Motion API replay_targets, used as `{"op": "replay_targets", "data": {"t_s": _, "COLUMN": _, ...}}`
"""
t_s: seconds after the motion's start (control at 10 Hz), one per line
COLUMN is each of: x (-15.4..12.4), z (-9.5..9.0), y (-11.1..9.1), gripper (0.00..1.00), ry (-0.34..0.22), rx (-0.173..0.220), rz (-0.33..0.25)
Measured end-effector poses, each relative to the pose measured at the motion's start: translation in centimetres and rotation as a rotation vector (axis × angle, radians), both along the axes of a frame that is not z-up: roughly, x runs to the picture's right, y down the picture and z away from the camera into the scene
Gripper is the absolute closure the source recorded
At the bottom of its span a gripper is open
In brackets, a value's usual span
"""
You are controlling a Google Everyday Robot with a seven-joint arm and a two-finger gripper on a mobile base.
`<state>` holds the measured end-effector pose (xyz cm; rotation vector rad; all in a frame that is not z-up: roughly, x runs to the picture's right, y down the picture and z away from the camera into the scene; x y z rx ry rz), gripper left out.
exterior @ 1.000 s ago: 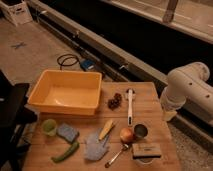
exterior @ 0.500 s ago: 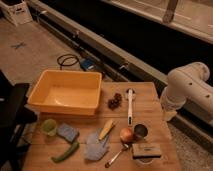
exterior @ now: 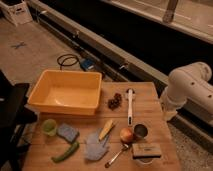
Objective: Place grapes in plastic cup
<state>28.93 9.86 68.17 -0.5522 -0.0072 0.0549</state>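
Camera view: the grapes (exterior: pixel 115 101) lie on the table (exterior: pixel 150 95) beside the yellow tub (exterior: pixel 67 92), well apart from the plastic cup (exterior: pixel 49 126) at front left. The arm (exterior: pixel 192 90) stands off right, its gripper in view with jaws part open, presumably ready to reach.

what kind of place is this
Probably a robot test setup in a lab or workshop: a wooden table of household props like a yellow tub and grapes, bare concrete floor, white robot arm at right, its gripper in frame.

One yellow tub (exterior: pixel 65 75), one bunch of grapes (exterior: pixel 115 101), one apple (exterior: pixel 126 135), one plastic cup (exterior: pixel 49 127), one metal cup (exterior: pixel 140 132), perhaps one spoon (exterior: pixel 117 155).
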Motion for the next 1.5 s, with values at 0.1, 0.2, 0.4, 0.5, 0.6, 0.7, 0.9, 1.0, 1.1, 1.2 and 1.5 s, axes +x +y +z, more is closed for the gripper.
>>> {"op": "replay_targets", "data": {"t_s": 0.1, "x": -0.5, "z": 0.4, "y": -0.8, "gripper": 0.35, "ry": -0.021, "rx": 0.008, "rz": -0.004}}
{"op": "replay_targets", "data": {"t_s": 0.2, "x": -1.8, "z": 1.1, "y": -2.0, "gripper": 0.35, "ry": -0.057, "rx": 0.020, "rz": -0.027}}
{"op": "replay_targets", "data": {"t_s": 0.4, "x": -4.7, "z": 2.4, "y": -3.8, "gripper": 0.35, "ry": -0.118, "rx": 0.032, "rz": -0.075}}
{"op": "replay_targets", "data": {"t_s": 0.5, "x": -6.8, "z": 3.5, "y": -5.1, "gripper": 0.35, "ry": -0.178, "rx": 0.042, "rz": -0.103}}
{"op": "replay_targets", "data": {"t_s": 0.6, "x": -8.1, "z": 4.1, "y": -5.9, "gripper": 0.35, "ry": -0.230, "rx": 0.052, "rz": -0.122}}
{"op": "replay_targets", "data": {"t_s": 0.7, "x": -9.1, "z": 4.5, "y": -6.4, "gripper": 0.35, "ry": -0.277, "rx": 0.062, "rz": -0.136}}
{"op": "replay_targets", "data": {"t_s": 0.9, "x": -11.1, "z": 5.1, "y": -7.0, "gripper": 0.35, "ry": -0.344, "rx": 0.083, "rz": -0.136}}
{"op": "replay_targets", "data": {"t_s": 1.0, "x": -12.6, "z": 5.6, "y": -7.2, "gripper": 0.35, "ry": -0.374, "rx": 0.088, "rz": -0.137}}
{"op": "replay_targets", "data": {"t_s": 1.1, "x": -13.8, "z": 6.1, "y": -7.2, "gripper": 0.35, "ry": -0.394, "rx": 0.088, "rz": -0.138}}
{"op": "replay_targets", "data": {"t_s": 1.2, "x": -15.1, "z": 6.6, "y": -7.1, "gripper": 0.35, "ry": -0.413, "rx": 0.083, "rz": -0.147}}
{"op": "replay_targets", "data": {"t_s": 1.5, "x": -14.8, "z": 6.6, "y": -7.1, "gripper": 0.35, "ry": -0.409, "rx": 0.084, "rz": -0.146}}
